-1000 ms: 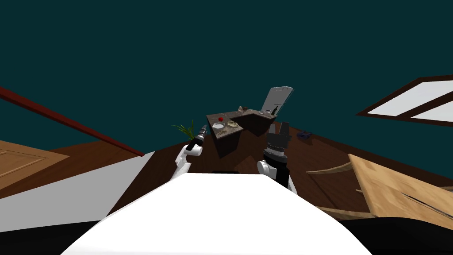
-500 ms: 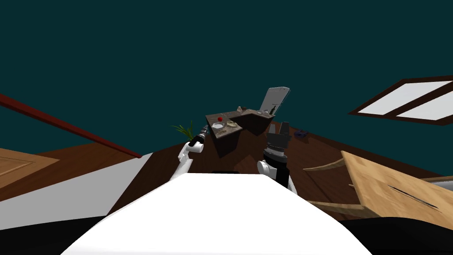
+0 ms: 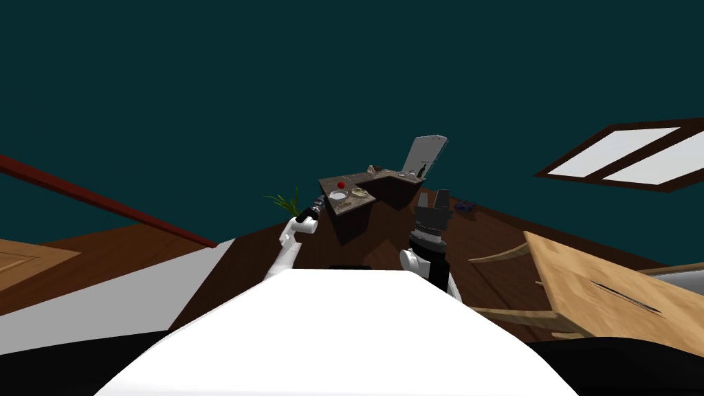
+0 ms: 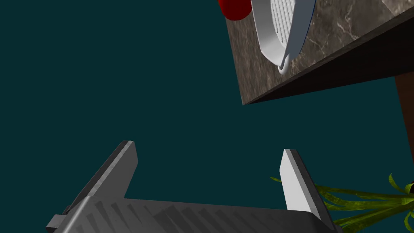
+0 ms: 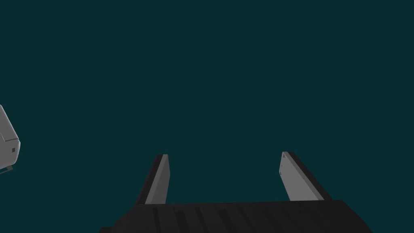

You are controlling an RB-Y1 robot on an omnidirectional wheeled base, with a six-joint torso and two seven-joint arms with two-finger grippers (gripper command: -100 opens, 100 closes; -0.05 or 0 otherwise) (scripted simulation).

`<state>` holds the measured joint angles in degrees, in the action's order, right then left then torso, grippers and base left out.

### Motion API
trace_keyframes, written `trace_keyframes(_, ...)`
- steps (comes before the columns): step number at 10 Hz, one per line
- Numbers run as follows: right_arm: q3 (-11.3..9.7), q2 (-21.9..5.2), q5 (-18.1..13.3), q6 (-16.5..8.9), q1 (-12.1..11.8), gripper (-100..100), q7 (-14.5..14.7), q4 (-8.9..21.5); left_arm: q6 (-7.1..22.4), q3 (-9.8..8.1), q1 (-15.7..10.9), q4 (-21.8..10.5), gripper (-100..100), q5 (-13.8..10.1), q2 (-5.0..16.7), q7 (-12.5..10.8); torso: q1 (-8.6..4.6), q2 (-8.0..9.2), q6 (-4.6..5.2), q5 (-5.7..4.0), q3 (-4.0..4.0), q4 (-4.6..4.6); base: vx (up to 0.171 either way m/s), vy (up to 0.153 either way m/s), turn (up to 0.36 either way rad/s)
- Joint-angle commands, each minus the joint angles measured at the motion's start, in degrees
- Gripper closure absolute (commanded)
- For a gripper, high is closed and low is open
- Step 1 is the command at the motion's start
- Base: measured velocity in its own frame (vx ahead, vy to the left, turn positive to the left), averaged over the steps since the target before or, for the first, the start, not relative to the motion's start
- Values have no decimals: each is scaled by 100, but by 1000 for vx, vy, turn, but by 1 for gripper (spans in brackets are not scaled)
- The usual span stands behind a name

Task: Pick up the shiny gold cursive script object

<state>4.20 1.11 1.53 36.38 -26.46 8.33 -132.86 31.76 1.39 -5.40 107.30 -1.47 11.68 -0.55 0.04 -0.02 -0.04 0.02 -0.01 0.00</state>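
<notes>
left tool (image 4: 210, 174): fingers apart, nothing between them, near the bench (image 4: 343, 36) corner
gold script object (image 3: 359, 192): small pale-gold shape on the bench top, just beside the white dish (image 4: 283, 28), apart from both tools; details too small to tell
red ball (image 4: 236, 8): next to the dish
right tool (image 5: 224, 178): fingers apart, empty
plant (image 4: 364, 202): green leaves beside the left tool

Left wrist: the picture's edge cuts off the red ball (image 4: 234, 8), the white dish (image 4: 283, 28) and the plant (image 4: 364, 202) near the tabletop (image 4: 347, 28). Right wrist: a grey block (image 5: 7, 141), mostly out of frame. From our head, the pale bits (image 3: 359, 192) on the tabletop are too small to tell apart; we cannot pick out the script.
</notes>
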Motion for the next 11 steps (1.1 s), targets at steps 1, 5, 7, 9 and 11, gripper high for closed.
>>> trace_keyframes(1, 0, 0, 0, 0, 0, 0, 0, 0, 286, -3, -252, -166, -100, -17, -8, -36, 0, 0, 0, 0, 0, 0, 1, 8, -57)
trace_keyframes(5, 0, 0, 0, 0, 0, 0, 0, 0, 833, -7, -484, -319, -100, -39, -8, -66, -2, -4, 3, -1, -2, -1, 4, 7, -47)
trace_keyframes(7, 0, 0, 0, 0, 0, 0, 0, 0, 1109, -10, -711, -475, -100, -58, -8, -93, -1, -3, -1, 0, -2, -1, 7, 6, -34)
trace_keyframes(9, 0, 0, 0, 0, 0, 0, 0, 0, 1422, -14, -931, -631, -100, -76, -11, -115, -1, -5, 0, 0, -3, -2, 15, 7, -63)
trace_keyframes(11, 0, 0, 0, 0, 0, 0, 0, 0, 1681, -14, -931, -631, -100, -76, -11, -115, -2, -8, -1, 0, -5, -2, 15, 4, -16)
